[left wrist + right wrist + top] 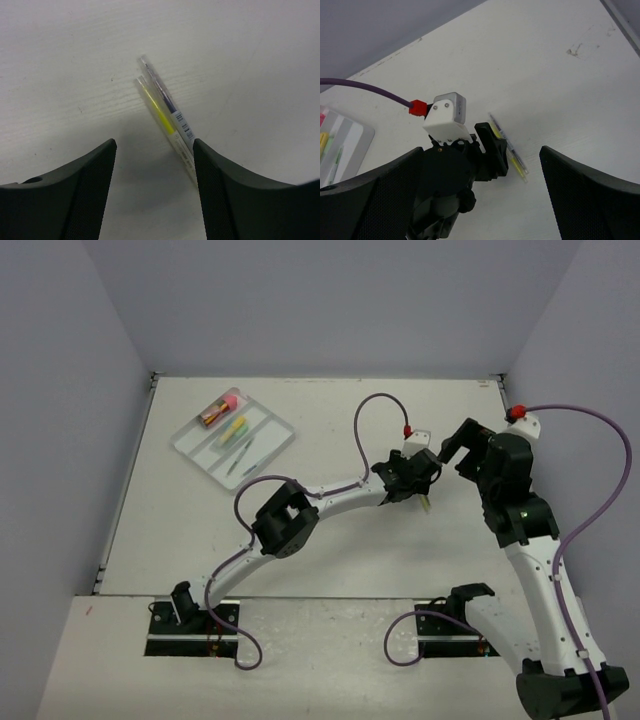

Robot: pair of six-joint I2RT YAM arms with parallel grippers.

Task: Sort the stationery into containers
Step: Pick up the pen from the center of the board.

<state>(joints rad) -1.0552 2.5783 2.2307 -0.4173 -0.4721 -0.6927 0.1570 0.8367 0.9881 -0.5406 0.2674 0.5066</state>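
Two thin clear pens lie side by side on the table, one with yellow ink (pixel 158 108) and one with dark ink (pixel 165 95). My left gripper (pixel 155 143) is open and low over them; their near ends run along the inside of its right finger (pixel 235 195), and nothing is held. From above, the left gripper (pixel 416 488) is right of centre with the pens (pixel 427 505) at its tip. My right gripper (pixel 452 448) is open and empty, hovering just beyond. The three-compartment tray (pixel 185 443) at the far left holds a pink-capped tube (pixel 220 408), a yellow-green highlighter (pixel 233 428) and thin pens (pixel 245 455).
In the right wrist view the left gripper (pixel 492 150) with its white camera block (pixel 447 117) sits between my right fingers, the pens (pixel 516 161) beside it and the tray's corner (pixel 342 145) at the left edge. Purple cables loop over the table.
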